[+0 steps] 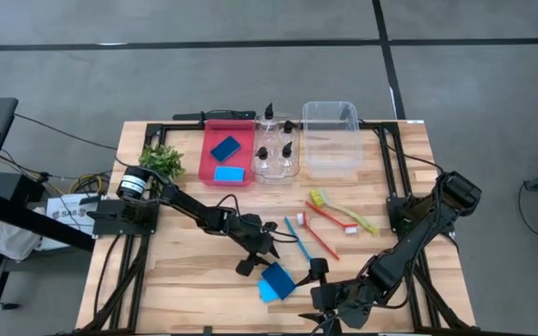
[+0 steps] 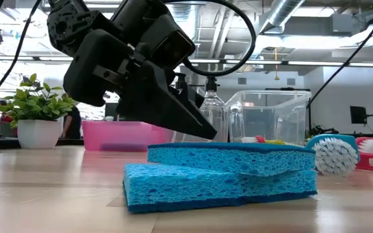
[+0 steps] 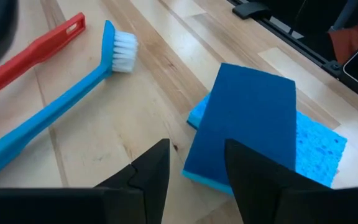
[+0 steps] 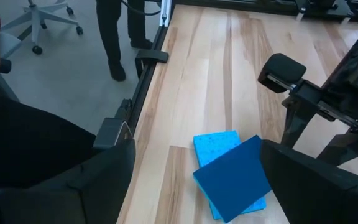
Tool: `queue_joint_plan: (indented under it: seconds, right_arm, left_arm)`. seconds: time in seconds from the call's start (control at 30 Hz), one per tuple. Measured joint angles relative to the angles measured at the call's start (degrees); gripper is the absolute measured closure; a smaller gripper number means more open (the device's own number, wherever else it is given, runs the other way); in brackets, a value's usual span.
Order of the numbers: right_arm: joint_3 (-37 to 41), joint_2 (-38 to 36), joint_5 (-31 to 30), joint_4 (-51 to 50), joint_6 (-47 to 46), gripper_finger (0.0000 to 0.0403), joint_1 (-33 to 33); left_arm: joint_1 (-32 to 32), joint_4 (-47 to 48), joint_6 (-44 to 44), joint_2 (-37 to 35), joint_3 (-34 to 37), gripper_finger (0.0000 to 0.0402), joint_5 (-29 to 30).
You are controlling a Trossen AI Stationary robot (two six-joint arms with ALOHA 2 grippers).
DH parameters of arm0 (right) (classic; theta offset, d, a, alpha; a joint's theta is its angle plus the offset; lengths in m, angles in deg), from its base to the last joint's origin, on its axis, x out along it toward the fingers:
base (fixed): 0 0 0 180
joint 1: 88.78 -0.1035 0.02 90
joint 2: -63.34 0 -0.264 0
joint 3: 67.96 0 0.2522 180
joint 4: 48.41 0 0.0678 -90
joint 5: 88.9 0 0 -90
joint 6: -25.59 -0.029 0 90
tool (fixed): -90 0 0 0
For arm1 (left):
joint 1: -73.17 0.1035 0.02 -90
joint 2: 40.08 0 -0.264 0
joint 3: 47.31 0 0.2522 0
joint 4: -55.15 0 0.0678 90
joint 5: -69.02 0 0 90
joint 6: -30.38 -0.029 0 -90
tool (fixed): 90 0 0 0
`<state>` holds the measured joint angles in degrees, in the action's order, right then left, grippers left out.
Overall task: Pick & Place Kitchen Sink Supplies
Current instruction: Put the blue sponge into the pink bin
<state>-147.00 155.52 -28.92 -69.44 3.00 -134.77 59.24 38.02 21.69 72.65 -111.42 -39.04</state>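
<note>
Blue sponges lie stacked near the front of the wooden worktop (image 1: 194,289): a dark blue sponge (image 3: 244,127) rests askew on top of a light blue sponge (image 3: 319,149), covering most of it. The left gripper (image 1: 258,254) hangs just beside this pair, jaws released, with nothing between its fingers (image 3: 151,174); in the left wrist view the edge of the dark sponge sits in the gap between them. The right gripper (image 1: 330,308) waits at the front edge, close to the other side of the sponges, its jaws also spread wide and empty.

A blue brush (image 1: 297,241) and a red brush (image 1: 323,233) lie side by side on the worktop just behind the sponges, with a yellow-green brush (image 1: 342,211) a little further back. At the rear, a red bin (image 1: 228,151) holds two more blue sponges, a clear tray carries the pump bottles (image 1: 276,149), and a clear bin (image 1: 331,135) stands beside it. A small plant (image 1: 162,161) sits near the left arm's base.
</note>
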Motion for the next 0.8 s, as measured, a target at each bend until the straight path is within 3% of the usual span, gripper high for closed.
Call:
queue_joint_plan:
  seconds: [0.8]
  right_arm:
    - [0.00,0.00,-0.01,0.02,0.02,0.0065,0.00]
  left_arm:
    - [1.21,-0.83,2.07,7.74,-3.76,0.0254,-2.81]
